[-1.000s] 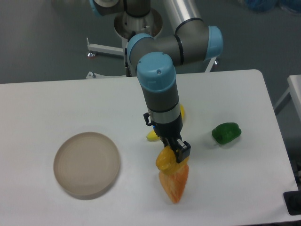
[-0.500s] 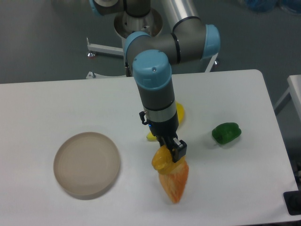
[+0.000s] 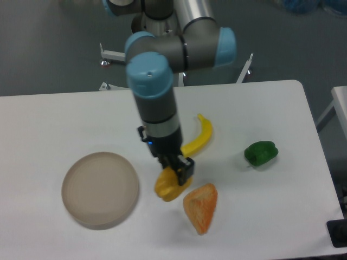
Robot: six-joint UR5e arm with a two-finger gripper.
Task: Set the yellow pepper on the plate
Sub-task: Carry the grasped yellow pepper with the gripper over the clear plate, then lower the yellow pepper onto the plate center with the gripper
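Nearest the camera, the orange wedge [image 3: 201,207] now lies alone. The gripper [image 3: 176,172], clamped on the yellow pepper [image 3: 169,186], has carried it leftward off that piece in the last second, a short way toward the plate [image 3: 100,187], so the transfer looks just begun. Nothing sits between them. Farther back lie the banana [image 3: 199,138] and green pepper [image 3: 261,153]
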